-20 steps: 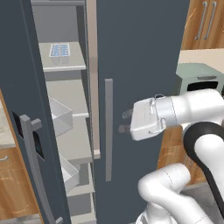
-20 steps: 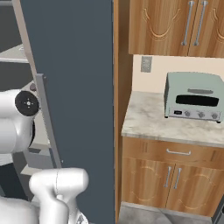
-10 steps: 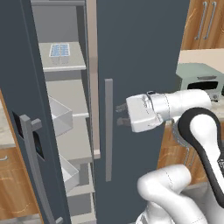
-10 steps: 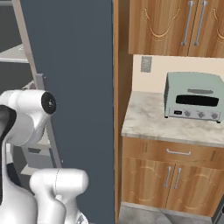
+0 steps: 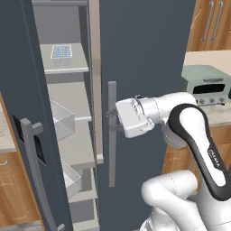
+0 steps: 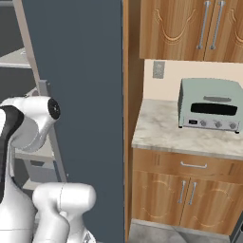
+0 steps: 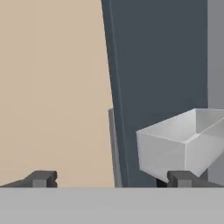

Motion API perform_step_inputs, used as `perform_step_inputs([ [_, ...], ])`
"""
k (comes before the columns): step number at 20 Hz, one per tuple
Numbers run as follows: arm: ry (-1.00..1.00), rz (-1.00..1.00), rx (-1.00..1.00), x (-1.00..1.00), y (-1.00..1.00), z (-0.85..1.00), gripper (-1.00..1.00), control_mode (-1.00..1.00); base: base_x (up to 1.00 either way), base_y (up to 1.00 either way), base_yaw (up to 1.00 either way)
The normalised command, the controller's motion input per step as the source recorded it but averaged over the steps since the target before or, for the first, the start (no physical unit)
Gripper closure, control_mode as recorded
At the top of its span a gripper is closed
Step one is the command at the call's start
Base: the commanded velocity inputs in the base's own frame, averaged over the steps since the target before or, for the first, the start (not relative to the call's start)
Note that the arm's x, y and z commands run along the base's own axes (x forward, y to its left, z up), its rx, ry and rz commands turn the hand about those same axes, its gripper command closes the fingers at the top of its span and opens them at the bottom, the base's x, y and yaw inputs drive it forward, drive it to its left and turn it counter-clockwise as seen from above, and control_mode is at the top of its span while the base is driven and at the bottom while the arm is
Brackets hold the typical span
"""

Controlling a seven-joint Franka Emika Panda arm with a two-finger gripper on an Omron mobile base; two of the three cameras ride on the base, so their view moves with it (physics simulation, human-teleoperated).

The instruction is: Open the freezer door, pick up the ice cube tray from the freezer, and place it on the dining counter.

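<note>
Partly, the freezer door (image 5: 18,90) hides its white bins (image 5: 61,119); tool (image 5: 109,121) spread.

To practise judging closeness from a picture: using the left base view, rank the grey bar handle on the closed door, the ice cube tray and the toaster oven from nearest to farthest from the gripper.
1. Grey bar handle: right at the open gripper, on the closed door.
2. Toaster oven: off to the right, on the counter.
3. Ice cube tray: up and left, on a high freezer shelf.
</note>
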Motion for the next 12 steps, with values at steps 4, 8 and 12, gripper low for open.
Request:
perform_step_inputs([
  [4,-0.09,0.15,0.01,0.37,0.19,-0.32,-1.0,-1.0,0.0,0.0,0.0],
  [8,-0.1,0.12,0.04,0.39,0.13,-0.17,-1.0,-1.0,0.0,0.0,0.0],
  [12,-0.12,0.05,0.06,0.34,0.12,-0.01,-1.0,-1.0,0.0,0.0,0.0],
])
